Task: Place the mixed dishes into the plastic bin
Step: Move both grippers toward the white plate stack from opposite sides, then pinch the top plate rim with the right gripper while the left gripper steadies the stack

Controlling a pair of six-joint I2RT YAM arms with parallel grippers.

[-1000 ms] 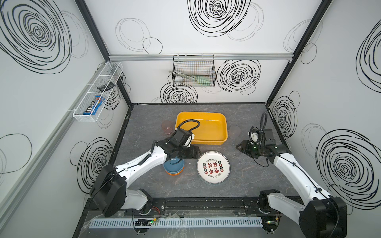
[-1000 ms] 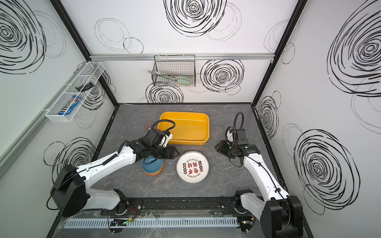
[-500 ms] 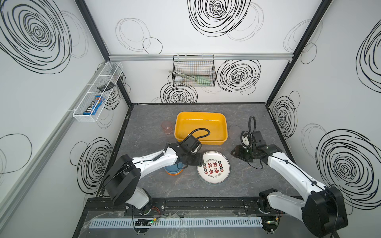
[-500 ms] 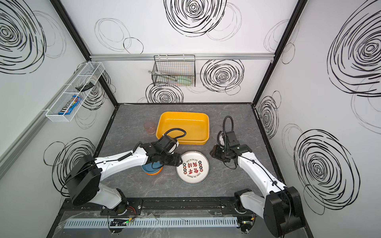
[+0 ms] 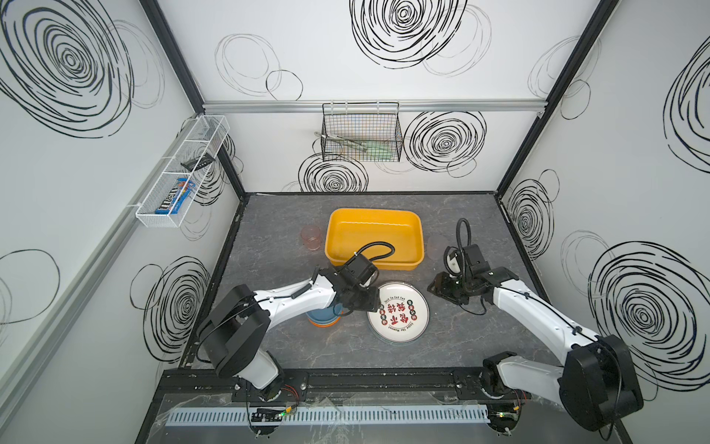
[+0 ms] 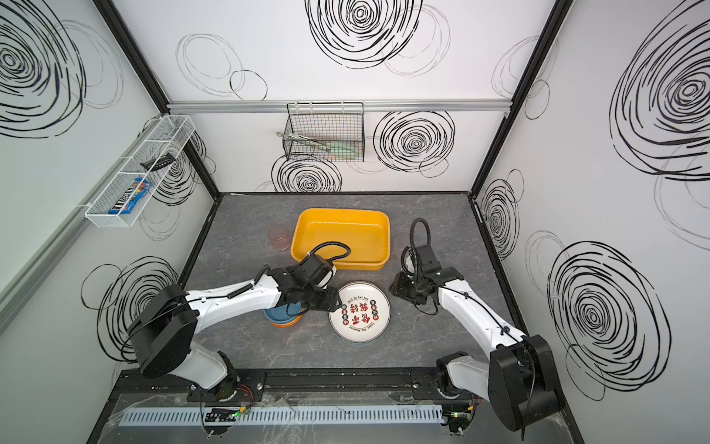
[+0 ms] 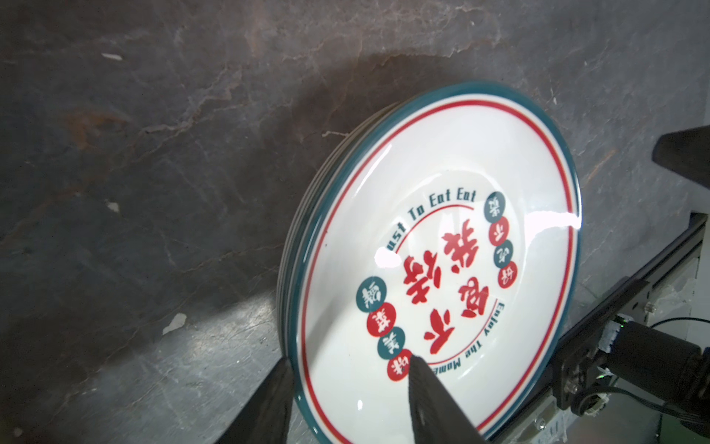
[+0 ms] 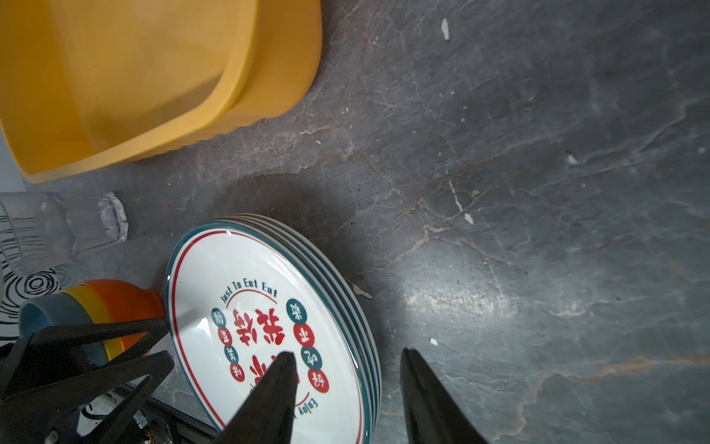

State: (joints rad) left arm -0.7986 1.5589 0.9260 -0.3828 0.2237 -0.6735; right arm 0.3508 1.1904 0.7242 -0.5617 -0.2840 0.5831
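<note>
— Where had the dishes got to?
— The stack of plates (image 5: 399,313) sat on the desk (image 5: 461,346), just in front of the plastic bin (image 5: 374,234) and outside it. The stacked bowls (image 5: 320,317) lay beside the plates, under the left arm.
— And the pincers?
— The left pincer (image 7: 349,361) stood partly wide astride the stack's rim, one finger over the top plate, one outside. The right pincer (image 8: 346,351) gaped too, gripping nothing, near the stack's opposite side
</note>
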